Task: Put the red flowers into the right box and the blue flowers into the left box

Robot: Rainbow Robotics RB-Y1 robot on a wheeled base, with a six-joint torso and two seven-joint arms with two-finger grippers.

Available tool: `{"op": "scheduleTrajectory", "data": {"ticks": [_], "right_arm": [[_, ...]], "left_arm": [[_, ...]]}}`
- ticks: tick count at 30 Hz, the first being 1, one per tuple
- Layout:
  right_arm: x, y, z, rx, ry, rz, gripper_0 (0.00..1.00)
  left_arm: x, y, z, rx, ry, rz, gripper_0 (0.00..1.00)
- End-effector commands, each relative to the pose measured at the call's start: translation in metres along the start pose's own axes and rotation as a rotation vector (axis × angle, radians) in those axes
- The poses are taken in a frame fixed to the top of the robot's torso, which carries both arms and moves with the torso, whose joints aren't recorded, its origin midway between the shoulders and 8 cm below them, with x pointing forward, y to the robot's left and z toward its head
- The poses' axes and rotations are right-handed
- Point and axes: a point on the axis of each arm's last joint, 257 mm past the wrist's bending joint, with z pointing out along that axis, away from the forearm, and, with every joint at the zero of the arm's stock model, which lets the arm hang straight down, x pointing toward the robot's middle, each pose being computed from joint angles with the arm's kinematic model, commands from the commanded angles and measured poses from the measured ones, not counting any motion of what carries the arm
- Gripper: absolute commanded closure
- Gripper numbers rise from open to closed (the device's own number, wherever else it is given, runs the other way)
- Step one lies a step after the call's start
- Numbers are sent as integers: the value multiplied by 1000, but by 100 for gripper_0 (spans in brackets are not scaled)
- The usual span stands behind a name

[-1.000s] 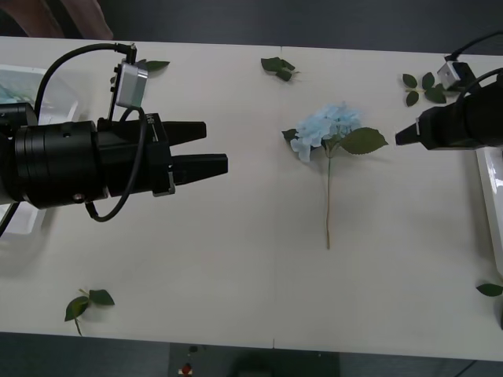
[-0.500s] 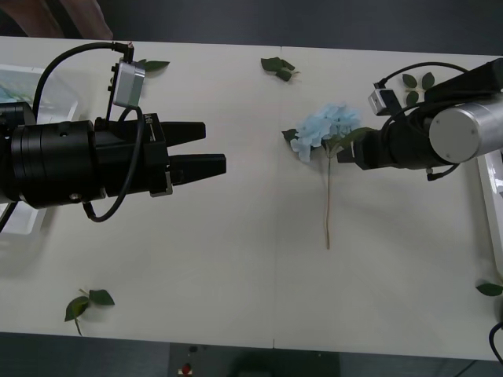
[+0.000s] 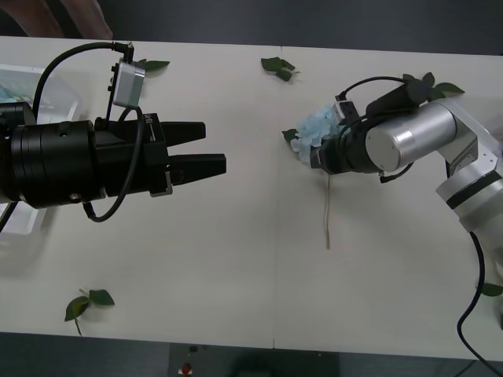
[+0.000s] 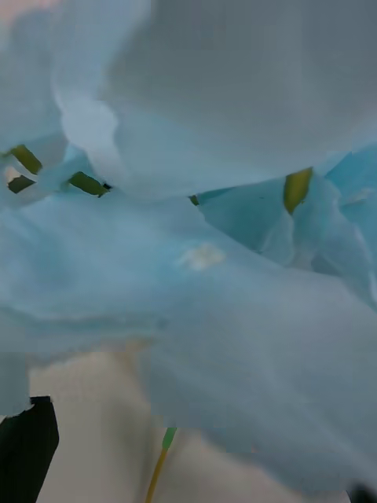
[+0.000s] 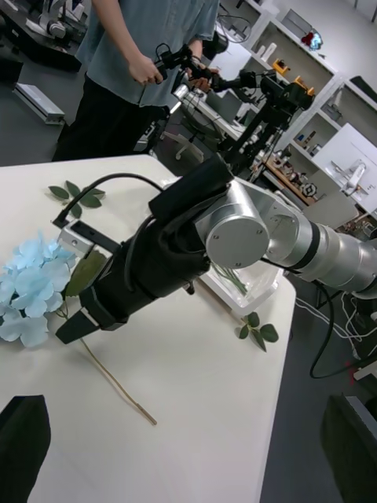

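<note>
Fingers of my right gripper point(image 3: 316, 157) have swung in onto the blue flower point(image 3: 308, 132) mid-desk; whether they're apart, I cannot tell. Right wrist: petals point(image 4: 196, 236) crowd close, so grasping comes next. Left wrist: my left gripper point(image 3: 214, 149) waits, fingers apart.

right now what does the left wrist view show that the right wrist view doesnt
Left wrist view alone: the right gripper from outside, reaching over the blue flower's stem, the right box behind it, and table all round. Right wrist view alone: pale petals pressed close above one black fingertip. Shared: the blue flower and its thin stem.
</note>
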Motion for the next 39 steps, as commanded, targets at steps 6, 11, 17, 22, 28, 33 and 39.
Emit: {"op": "scheduleTrajectory", "data": {"ticks": [6, 11, 17, 22, 28, 33, 39], "right_arm": [[-3, 6, 5, 18, 1, 26, 0], [9, 9, 13, 18, 30, 50, 0], [20, 8, 17, 37, 58, 57, 0], [21, 8, 17, 47, 65, 57, 41], [22, 9, 18, 45, 66, 55, 98], [21, 9, 17, 43, 64, 59, 100], [19, 9, 16, 45, 58, 65, 100]], "left_arm": [[-3, -4, -4, -3, 3, 54, 0], [-3, -4, -4, -3, 3, 54, 0], [-3, -4, -4, -3, 3, 54, 0], [-3, -4, -4, -3, 3, 54, 0], [-3, -4, -4, -3, 3, 54, 0], [-3, -4, -4, -3, 3, 54, 0], [-3, -4, -4, -3, 3, 54, 0]]}}
